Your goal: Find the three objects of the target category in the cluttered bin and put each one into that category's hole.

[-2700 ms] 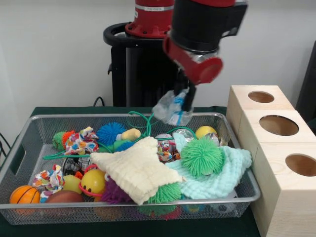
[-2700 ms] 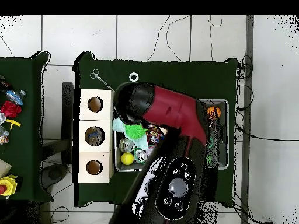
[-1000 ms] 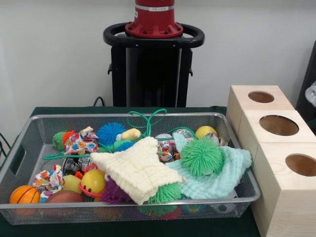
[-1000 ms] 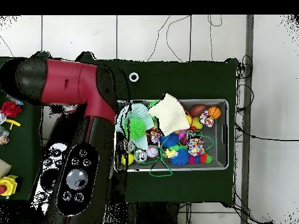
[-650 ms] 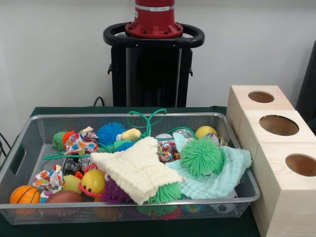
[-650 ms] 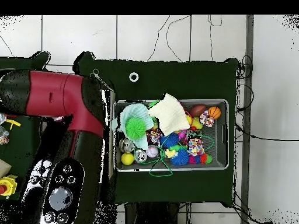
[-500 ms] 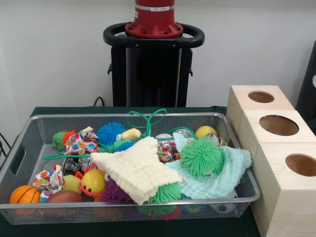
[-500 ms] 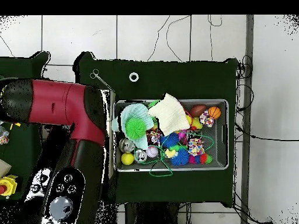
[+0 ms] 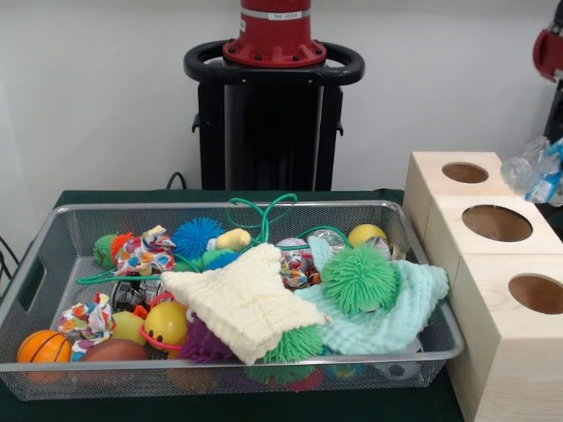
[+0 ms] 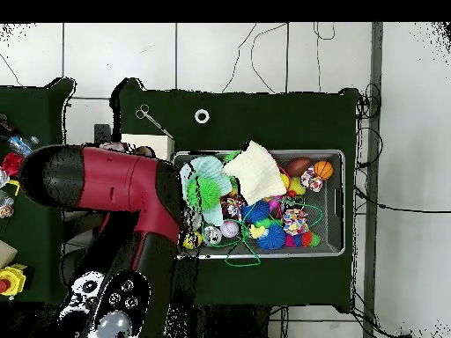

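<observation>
At the right edge of the front view my gripper (image 9: 549, 163) is shut on a crumpled clear plastic piece with blue print (image 9: 533, 170). It hangs above the near block of the wooden box (image 9: 493, 264), close to the near hole. The far hole (image 9: 464, 172) and near hole (image 9: 537, 293) are open. Only the plastic and a red arm part (image 9: 550, 48) show. In the overhead view the red arm (image 10: 110, 180) covers the box, and the gripper is hidden under it.
The wire bin (image 9: 264, 208) holds a cream cloth (image 9: 242, 299), a mint cloth (image 9: 396, 312), a green spiky ball (image 9: 358, 279), a blue spiky ball (image 9: 197, 236), a yellow smiley ball (image 9: 165, 323), an orange basketball (image 9: 44, 345) and a green cord. Overhead, the bin (image 10: 260, 152) lies right of the arm.
The arm swung out past the box, out of the front view, and has come back in at the right edge, still carrying the plastic piece, now over the box.
</observation>
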